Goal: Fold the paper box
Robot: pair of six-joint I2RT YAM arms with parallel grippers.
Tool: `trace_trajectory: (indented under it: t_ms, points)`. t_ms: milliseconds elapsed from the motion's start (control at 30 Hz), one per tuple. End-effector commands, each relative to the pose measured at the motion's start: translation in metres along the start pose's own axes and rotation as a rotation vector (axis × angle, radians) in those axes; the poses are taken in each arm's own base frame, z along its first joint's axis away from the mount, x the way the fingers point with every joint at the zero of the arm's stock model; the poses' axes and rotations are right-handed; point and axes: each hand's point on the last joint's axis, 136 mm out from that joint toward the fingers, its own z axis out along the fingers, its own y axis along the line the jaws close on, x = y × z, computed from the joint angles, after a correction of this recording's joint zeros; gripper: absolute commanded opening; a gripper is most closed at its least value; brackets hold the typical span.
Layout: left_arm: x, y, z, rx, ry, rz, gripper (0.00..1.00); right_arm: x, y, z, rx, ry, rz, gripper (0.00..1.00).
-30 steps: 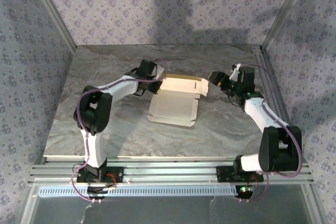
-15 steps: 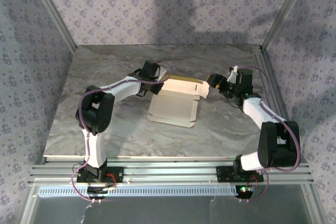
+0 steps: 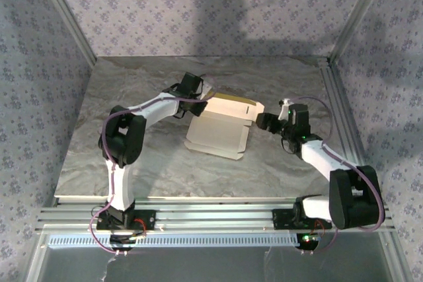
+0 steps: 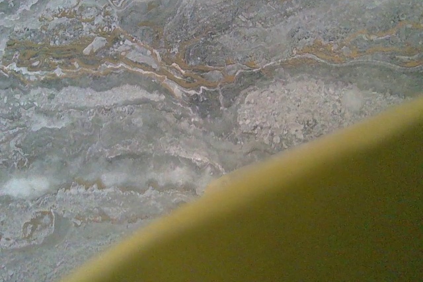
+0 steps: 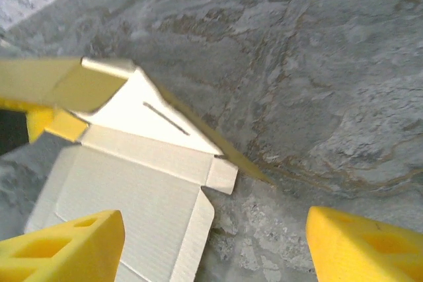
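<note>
Right claw has slid toward the paper box — gaping — left claw clenched on its flap.

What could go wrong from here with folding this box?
The left pincer is shut at the far left corner of the paper box, apparently pinching the raised flap; the thin cardboard could slip out or crease there. The right pincer stands open beside the box's right end; moving in, it might push the whole box sideways instead of folding a tab.
</note>
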Motion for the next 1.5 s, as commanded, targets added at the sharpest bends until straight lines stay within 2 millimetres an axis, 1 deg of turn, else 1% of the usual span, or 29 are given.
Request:
trace_trajectory:
  t_ms: [0,33,167,300,400,467,533,600,633,700,833,900,967,1033,1133,1167,1300,1467]
  points:
    - [0.001,0.003,0.003,0.009,0.033,0.028,0.0,-0.014,-0.003,0.006,0.023,-0.1,-0.145,0.73]
    - [0.001,0.003,0.003,0.014,0.035,0.031,0.0,-0.015,-0.006,0.008,0.033,-0.108,-0.149,0.73]
    - [0.004,0.004,0.006,0.045,0.05,0.034,0.0,-0.024,-0.004,0.016,0.01,-0.09,-0.183,0.74]
    - [0.006,0.008,0.007,0.071,0.06,0.028,0.0,-0.017,0.006,0.033,-0.045,-0.009,-0.21,0.74]
    - [0.007,0.01,0.008,0.07,0.06,0.027,0.0,-0.011,0.016,0.045,-0.055,0.05,-0.251,0.72]
    - [0.005,0.01,0.008,0.07,0.052,0.028,0.0,-0.012,0.02,0.05,-0.033,0.06,-0.276,0.71]
    - [0.002,0.012,0.008,0.061,0.044,0.021,0.0,-0.016,0.021,0.051,-0.028,0.061,-0.259,0.7]
    - [0.0,0.017,0.008,0.035,0.035,0.008,0.0,-0.024,0.026,0.045,-0.056,0.059,-0.201,0.69]
    - [-0.001,0.018,0.007,0.027,0.028,0.002,0.0,-0.029,0.028,0.038,-0.059,0.047,-0.166,0.68]
    - [-0.001,0.021,0.008,0.008,0.026,-0.004,0.0,-0.035,0.026,0.023,-0.028,0.027,-0.092,0.68]
    - [0.001,0.022,0.011,-0.006,0.044,0.004,0.0,-0.043,0.03,-0.002,-0.076,-0.025,0.138,0.67]
    - [0.002,0.021,0.012,-0.009,0.049,0.013,0.0,-0.044,0.036,-0.006,-0.103,-0.024,0.282,0.66]
    - [0.002,0.022,0.012,-0.018,0.051,0.017,0.0,-0.043,0.05,-0.001,-0.148,0.0,0.45,0.62]
    - [0.002,0.023,0.012,-0.023,0.051,0.015,0.0,-0.042,0.065,0.009,-0.176,0.02,0.563,0.58]
    - [0.002,0.024,0.011,-0.034,0.049,0.012,0.0,-0.043,0.089,0.025,-0.246,0.025,0.696,0.57]
    - [0.001,0.024,0.011,-0.037,0.048,0.012,0.0,-0.043,0.094,0.031,-0.26,0.028,0.748,0.56]
    - [0.002,0.025,0.011,-0.045,0.049,0.011,0.0,-0.052,0.101,0.044,-0.315,-0.014,0.846,0.54]
    - [0.002,0.023,0.013,-0.05,0.048,0.019,0.0,-0.058,0.096,0.059,-0.335,-0.035,0.931,0.49]
